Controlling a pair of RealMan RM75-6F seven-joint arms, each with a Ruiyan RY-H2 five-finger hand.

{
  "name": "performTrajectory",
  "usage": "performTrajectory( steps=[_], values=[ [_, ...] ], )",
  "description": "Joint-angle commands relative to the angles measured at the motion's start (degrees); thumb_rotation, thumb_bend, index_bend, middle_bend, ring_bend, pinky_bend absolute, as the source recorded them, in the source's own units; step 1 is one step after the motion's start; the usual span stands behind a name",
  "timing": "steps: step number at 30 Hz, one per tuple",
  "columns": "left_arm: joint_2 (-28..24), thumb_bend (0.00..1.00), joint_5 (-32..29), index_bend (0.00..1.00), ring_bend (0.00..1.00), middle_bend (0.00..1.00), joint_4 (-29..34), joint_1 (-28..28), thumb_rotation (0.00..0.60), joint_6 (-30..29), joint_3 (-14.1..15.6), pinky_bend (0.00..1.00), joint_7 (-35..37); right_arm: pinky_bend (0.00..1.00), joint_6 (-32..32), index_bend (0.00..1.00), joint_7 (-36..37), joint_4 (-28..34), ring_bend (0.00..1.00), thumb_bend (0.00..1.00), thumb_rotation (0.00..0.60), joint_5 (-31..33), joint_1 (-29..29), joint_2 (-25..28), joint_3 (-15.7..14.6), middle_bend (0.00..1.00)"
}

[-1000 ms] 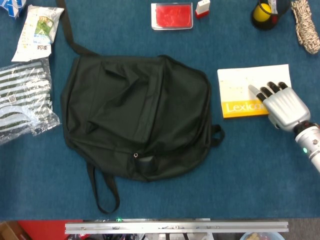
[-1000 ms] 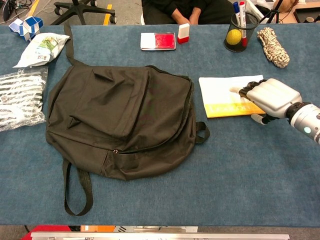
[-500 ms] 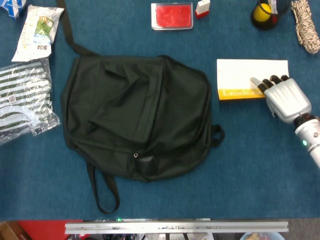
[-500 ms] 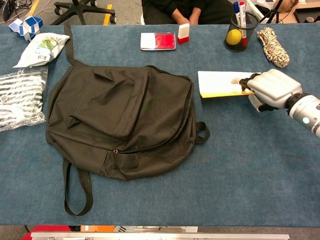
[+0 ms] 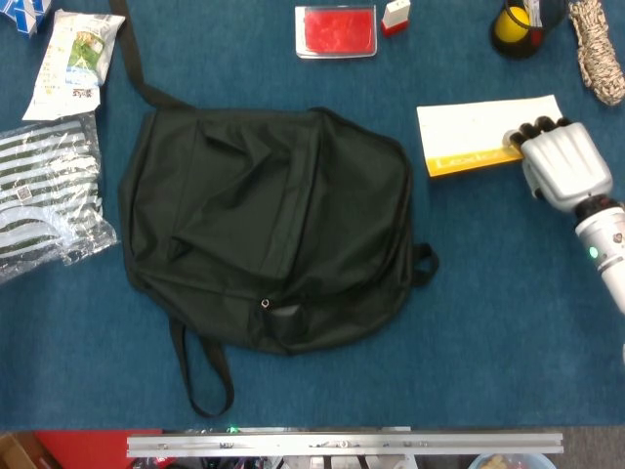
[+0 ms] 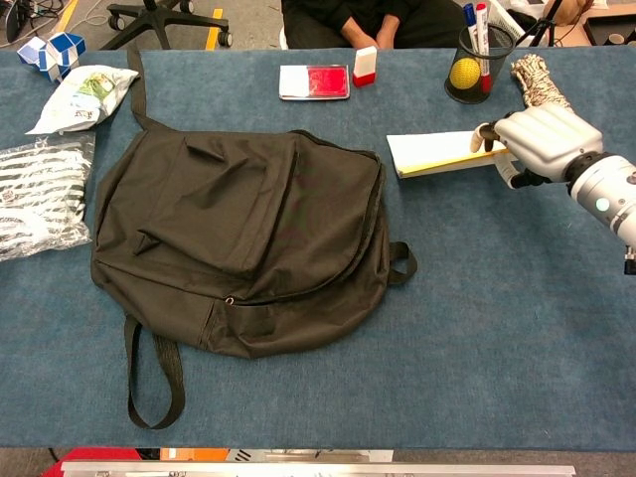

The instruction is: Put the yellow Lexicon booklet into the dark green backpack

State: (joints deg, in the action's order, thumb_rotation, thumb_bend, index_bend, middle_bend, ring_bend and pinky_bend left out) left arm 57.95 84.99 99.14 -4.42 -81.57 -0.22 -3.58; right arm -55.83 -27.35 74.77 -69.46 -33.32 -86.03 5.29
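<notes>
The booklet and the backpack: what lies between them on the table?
Nothing: between booklet and backpack, head view shows only bare blue table.

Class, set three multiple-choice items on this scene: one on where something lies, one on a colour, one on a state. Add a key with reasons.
1. Where is the red tray?
A. beyond the backpack, at the table's far edge
B. on the backpack
C. beside the striped bag

2. What colour is the ball in the pen cup?
A. blue
B. yellow
C. white

3. What is the right hand doing?
A. hanging open
B. pressing the backpack
C. holding the booklet by its right end

Key: 1 A, it lies past the backpack's top; 2 B, yellow shows in both views; 3 C, its fingers grip the booklet's end.
</notes>
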Motion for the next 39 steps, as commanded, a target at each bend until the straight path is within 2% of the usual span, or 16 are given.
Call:
performTrajectory(
  steps=[1, 5, 13, 18, 22, 26, 39],
  values=[
    [-0.16, 0.24, 0.06, 0.11, 0.11, 0.09, 0.18, -0.07, 0.6, 0.1, 0.05, 0.07, -0.01, 0.41, -0.69, 0.41, -0.16, 0.02, 0.31, 0.58, 0.6, 0.13, -0.24, -0.21, 0.61, 0.42],
    [-0.44, 0.24, 0.22, 0.11, 0.11, 0.09, 0.39, -0.13, 0.6, 0.18, 0.15, 0.07, 0.12, 0.43, -1.6, 0.46, -0.68, 0.04, 0.32, 0.52, 0.6, 0.43, -0.36, -0.55, 1.23, 0.44],
    [-0.94, 0.24, 0.2, 0.11, 0.11, 0.09, 0.39, -0.22, 0.6, 0.51, 0.34, 0.07, 0.86, 0.47, -1.06, 0.55, -2.01, -0.88, 0.37, 0.48, 0.6, 2.53, -0.53, -1.31, 1.55, 0.49],
    [-1.0, 0.24, 0.19, 0.11, 0.11, 0.09, 0.34, -0.2, 0.6, 0.44, 0.35, 0.07, 0.99, 0.52, -1.62, 0.61, -2.37, -0.67, 0.42, 0.49, 0.6, 2.99, -0.5, -1.6, 1.79, 0.53],
    [-1.14, 0.24, 0.06, 0.11, 0.11, 0.09, 0.39, -0.17, 0.6, 0.11, 0.14, 0.07, 1.05, 0.57, -2.85, 0.65, -1.99, 0.4, 0.46, 0.57, 0.6, 2.78, -0.26, -1.06, 2.22, 0.56],
    [-1.38, 0.24, 0.28, 0.11, 0.11, 0.09, 0.18, -0.78, 0.6, 0.56, -0.14, 0.07, 0.56, 0.59, -3.99, 0.67, -1.46, 1.92, 0.48, 0.59, 0.6, 2.32, 0.16, 0.19, 2.43, 0.58],
    [-3.0, 0.24, 4.24, 0.11, 0.11, 0.09, -0.22, -7.9, 0.6, 8.63, -0.84, 0.07, 1.97, 0.6, -9.76, 0.69, -1.33, 9.3, 0.5, 0.58, 0.6, 0.91, 2.1, 6.88, 4.11, 0.59]
  ],
)
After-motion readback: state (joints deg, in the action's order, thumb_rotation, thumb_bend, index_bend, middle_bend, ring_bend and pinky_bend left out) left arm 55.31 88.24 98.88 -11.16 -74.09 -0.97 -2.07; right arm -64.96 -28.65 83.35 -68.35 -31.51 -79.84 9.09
